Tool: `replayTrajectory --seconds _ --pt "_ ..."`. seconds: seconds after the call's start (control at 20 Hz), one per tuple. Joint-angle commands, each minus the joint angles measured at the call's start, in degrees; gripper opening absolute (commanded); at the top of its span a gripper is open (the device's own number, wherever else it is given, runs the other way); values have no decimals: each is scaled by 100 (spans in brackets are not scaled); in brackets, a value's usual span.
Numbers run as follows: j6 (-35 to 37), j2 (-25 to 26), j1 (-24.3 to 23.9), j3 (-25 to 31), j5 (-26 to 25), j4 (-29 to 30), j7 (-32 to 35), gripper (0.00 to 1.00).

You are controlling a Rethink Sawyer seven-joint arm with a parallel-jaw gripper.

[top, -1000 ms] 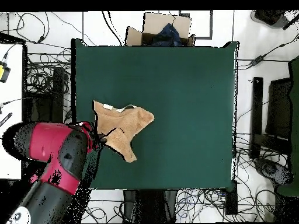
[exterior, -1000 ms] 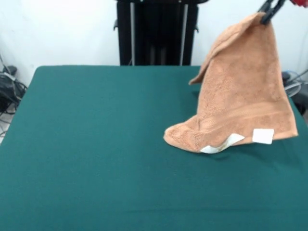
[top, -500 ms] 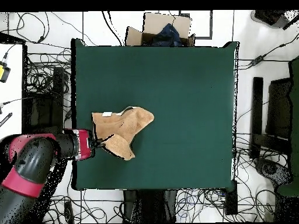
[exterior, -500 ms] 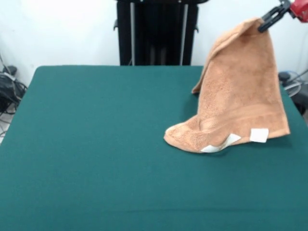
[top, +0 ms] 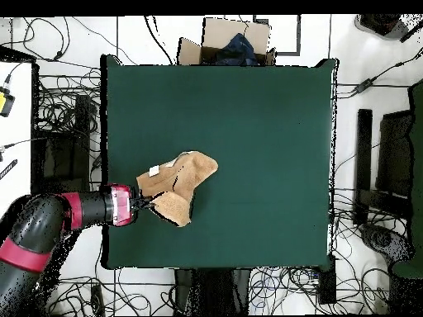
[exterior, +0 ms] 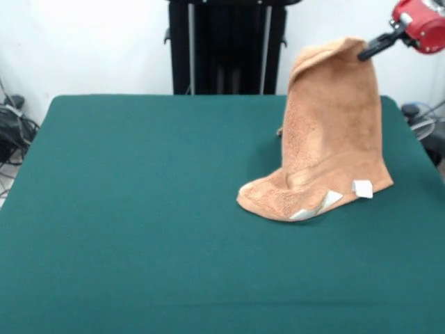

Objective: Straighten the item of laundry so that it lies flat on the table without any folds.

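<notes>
1. The towel hangs from one raised corner, held in the closed jaws of the gripper at the front view's upper right; its lower part rests on the table.
2. In the overhead view the towel lies near the table's left edge, below the middle, and the gripper reaches in from just over that edge.
3. The hem on the table curls into a rounded fold at the front view's left end. Two white tags show along it, one of them bent under.
4. Wide bare felt lies open to the front view's left and toward the camera. To the right the towel is near the table's edge, with little room there.
5. Off the table in the overhead view are cables and a cardboard box at the far edge.
6. Against half a second ago, the held corner has moved leftward in the front view and sits a little lower, and the red wrist shows more fully.
7. The hanging cloth has narrowed: its right lower corner with the tag has drawn in toward the fold, leaving more felt bare at the right.
8. In the overhead view the towel's outline has shrunk toward the right, away from the table's left edge.
</notes>
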Motion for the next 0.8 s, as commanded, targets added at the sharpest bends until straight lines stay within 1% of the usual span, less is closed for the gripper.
replayTrajectory --seconds 0.05,0.15,0.2,0.3,0.45,0.55,0.75,0.8 --pt "1061 1140 -191 -533 255 -1023 2431 0" --pt "1500 1340 -271 -747 298 -1294 2693 0" --pt "1940 1499 -364 -954 343 -1549 2919 0" --pt "2490 1684 -503 -1222 414 -1889 3218 0" --pt "3028 1838 -674 -1465 550 -2260 3606 0" --pt "3293 1817 -797 -1481 721 -2466 3806 0" --pt "3329 1563 -1035 -1195 1164 -2744 3891 0" --pt "3377 1500 -1152 -1132 1297 -2900 3886 0"
